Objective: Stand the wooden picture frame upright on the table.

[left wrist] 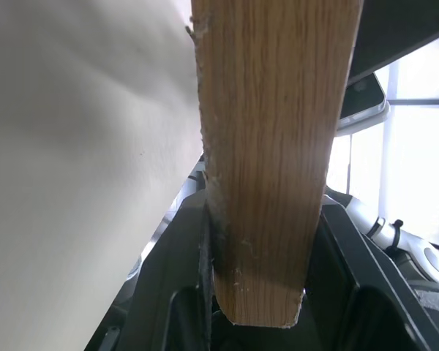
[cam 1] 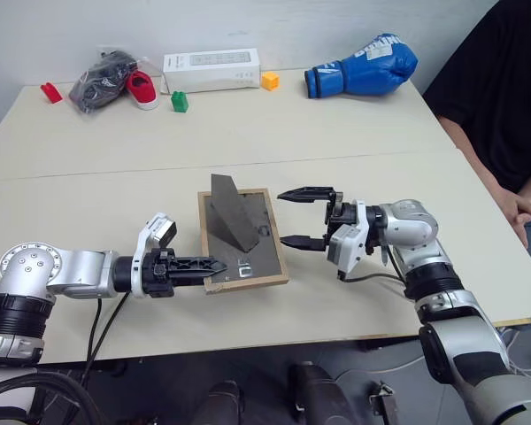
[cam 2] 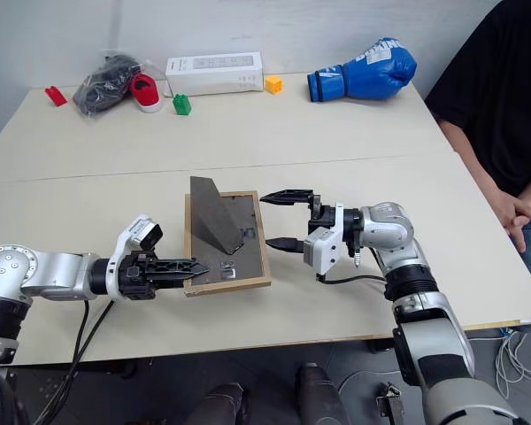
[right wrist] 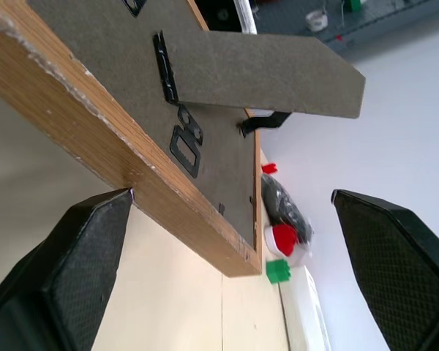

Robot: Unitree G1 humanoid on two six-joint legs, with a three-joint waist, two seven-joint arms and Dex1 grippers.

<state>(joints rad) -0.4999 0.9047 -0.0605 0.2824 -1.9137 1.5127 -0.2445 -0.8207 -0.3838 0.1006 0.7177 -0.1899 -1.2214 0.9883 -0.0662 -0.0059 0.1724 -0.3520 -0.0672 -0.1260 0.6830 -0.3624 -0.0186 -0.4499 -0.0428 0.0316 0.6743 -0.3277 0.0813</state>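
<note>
The wooden picture frame (cam 1: 252, 257) is held face down above the table (cam 1: 115, 195), its dark grey backing up. Its hinged easel stand (cam 1: 230, 217) is swung up off the backing. My left gripper (cam 1: 208, 266) is shut on the frame's near left corner; in the left wrist view the wood edge (left wrist: 271, 146) sits clamped between the fingers. Just off the frame's right edge, my right gripper (cam 1: 283, 218) points level at it, open. In the right wrist view the frame's edge (right wrist: 132, 175) lies ahead of the spread fingers (right wrist: 80, 256).
Along the table's far edge are a blue boxing glove (cam 1: 363, 68), a long white box (cam 1: 211, 69), a bagged red shoe (cam 1: 115, 81), and green (cam 1: 179, 102), orange (cam 1: 270, 81) and red (cam 1: 50, 91) blocks. A person in black (cam 1: 504, 115) sits at the right, hand (cam 1: 522, 212) by the table edge.
</note>
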